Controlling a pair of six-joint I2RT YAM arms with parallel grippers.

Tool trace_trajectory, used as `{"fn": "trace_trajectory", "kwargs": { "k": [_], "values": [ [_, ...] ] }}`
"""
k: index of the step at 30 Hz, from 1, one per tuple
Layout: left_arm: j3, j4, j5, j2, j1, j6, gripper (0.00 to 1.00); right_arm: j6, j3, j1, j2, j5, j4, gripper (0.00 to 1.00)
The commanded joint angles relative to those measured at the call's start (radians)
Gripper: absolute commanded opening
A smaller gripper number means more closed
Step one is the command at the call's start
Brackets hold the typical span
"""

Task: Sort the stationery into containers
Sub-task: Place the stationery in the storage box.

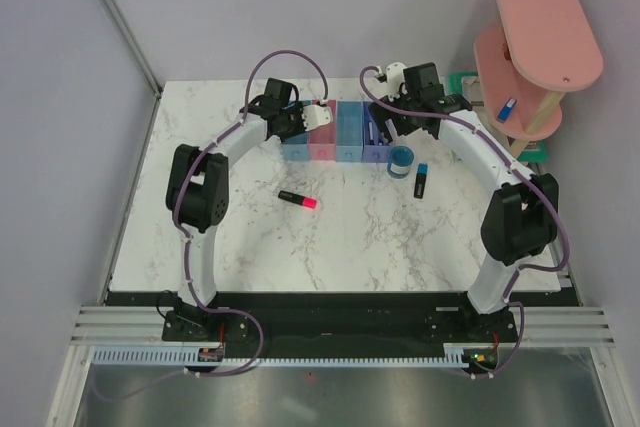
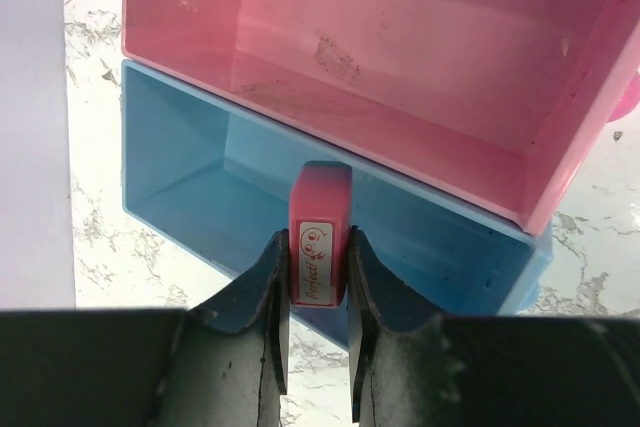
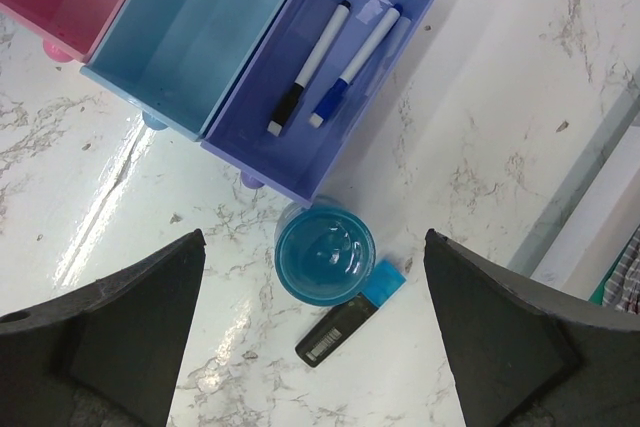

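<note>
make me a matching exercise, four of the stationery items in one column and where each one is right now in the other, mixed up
Items
1. pink eraser
2. pens
3. round blue pot
4. pink-tipped highlighter

Places
A. lying on the open table, between the two arms
B. inside the violet tray
C. pinched in the left gripper above the blue tray
D. standing on the table beside the violet tray

Pairs: 1-C, 2-B, 3-D, 4-A

The white marble bench carries four joined trays by the far edge, a round blue pot and a blue-ended highlighter just before them, and a pink-ended highlighter near the middle.
</note>
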Motion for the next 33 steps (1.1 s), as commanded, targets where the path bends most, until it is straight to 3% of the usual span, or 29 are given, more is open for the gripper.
{"fn": "trace_trajectory", "kwargs": {
  "k": [1,12,16,24,33],
  "values": [
    [-0.023,0.042,0.019,-0.012,0.001,0.043,0.21,0.003,0.014,-0.006,0.028,-0.014,0.023,0.98],
    [-0.087,0.04,0.031,-0.039,0.003,0.042,0.46,0.013,0.049,-0.006,0.068,0.041,0.035,0.98],
    [-0.095,0.04,0.036,-0.047,0.001,0.037,0.63,0.027,0.045,-0.013,0.065,0.086,0.041,0.98],
    [-0.097,0.04,0.028,-0.061,0.003,0.034,0.68,0.035,0.054,-0.03,0.108,0.075,0.053,0.98],
    [-0.003,0.097,0.024,-0.058,0.001,-0.093,0.72,0.055,0.178,-0.03,0.249,0.075,0.063,0.98]
  ]
}}
